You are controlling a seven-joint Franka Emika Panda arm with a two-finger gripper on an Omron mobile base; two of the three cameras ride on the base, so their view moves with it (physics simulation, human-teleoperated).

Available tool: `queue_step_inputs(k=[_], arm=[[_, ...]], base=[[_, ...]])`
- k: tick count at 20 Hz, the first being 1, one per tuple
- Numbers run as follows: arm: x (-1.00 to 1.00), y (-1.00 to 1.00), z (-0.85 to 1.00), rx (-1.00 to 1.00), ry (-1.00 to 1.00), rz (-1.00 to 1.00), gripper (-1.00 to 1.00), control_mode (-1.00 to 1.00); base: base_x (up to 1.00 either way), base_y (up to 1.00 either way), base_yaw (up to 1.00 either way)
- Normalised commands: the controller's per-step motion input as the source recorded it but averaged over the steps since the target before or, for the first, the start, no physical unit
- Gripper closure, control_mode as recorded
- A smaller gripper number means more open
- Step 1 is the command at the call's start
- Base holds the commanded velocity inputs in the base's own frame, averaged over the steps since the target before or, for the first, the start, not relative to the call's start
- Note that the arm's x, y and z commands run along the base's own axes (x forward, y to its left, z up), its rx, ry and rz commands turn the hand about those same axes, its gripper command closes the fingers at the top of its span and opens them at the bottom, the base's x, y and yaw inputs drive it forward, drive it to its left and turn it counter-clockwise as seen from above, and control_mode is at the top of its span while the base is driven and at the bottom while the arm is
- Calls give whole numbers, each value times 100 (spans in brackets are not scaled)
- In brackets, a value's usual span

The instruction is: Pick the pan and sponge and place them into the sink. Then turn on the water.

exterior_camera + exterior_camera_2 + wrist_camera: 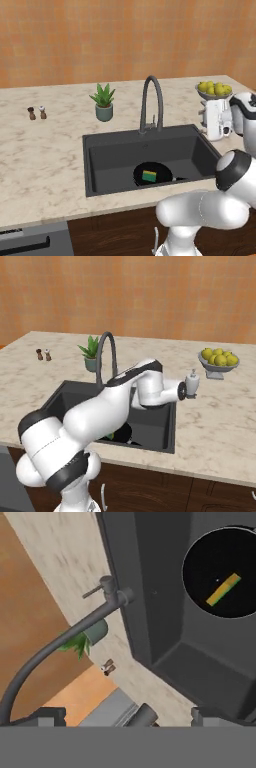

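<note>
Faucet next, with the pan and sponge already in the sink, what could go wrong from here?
1. The faucet has a small thin handle at its base; the open fingers could slip off it or bump the arched neck instead.
2. The plant stands close beside the faucet, so a wide swing might knock it.
3. Water may splash off the pan and sponge.

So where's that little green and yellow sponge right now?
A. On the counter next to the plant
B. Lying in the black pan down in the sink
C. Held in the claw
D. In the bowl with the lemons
B: the sponge lies inside the pan, which sits on the bottom of the sink.
</note>
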Motion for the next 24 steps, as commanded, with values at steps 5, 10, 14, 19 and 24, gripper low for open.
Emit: queue_step_inputs(k=[5, 10, 14, 19, 24], arm=[[51, 15, -47, 16, 0, 0, -100, -100], [48, 23, -44, 19, 8, 0, -100, -100], [37, 23, -15, 29, 7, 0, -100, -100], [28, 23, 0, 29, 5, 0, -100, -100], [25, 35, 0, 12, 13, 0, -100, -100]], base=[[0, 0, 0], [0, 0, 0], [0, 0, 0], [0, 0, 0], [0, 0, 0]])
